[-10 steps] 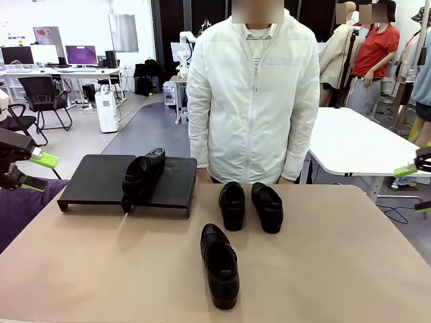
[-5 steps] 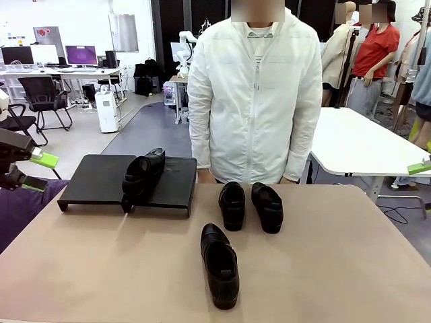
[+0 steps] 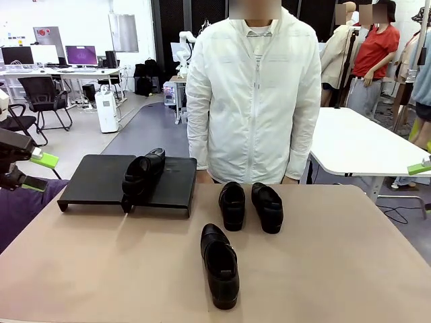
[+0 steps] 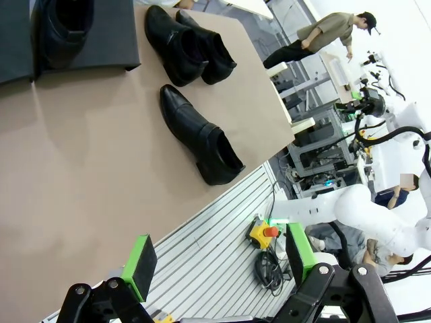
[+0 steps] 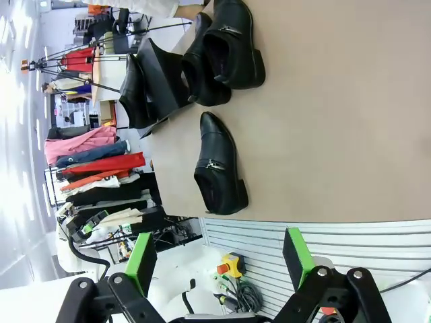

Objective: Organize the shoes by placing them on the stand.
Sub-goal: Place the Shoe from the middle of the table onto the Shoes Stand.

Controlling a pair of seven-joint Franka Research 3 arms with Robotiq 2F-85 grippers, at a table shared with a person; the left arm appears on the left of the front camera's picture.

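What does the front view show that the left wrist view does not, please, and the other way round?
Front view: a person in a white jacket behind the table, and the stand at full width. Left wrist view: a yellow box with a red button on a ribbed metal base beside the table. Both: the open left tool, the shoe on the stand, the pair of shoes side by side, and the lone shoe nearer the robot.
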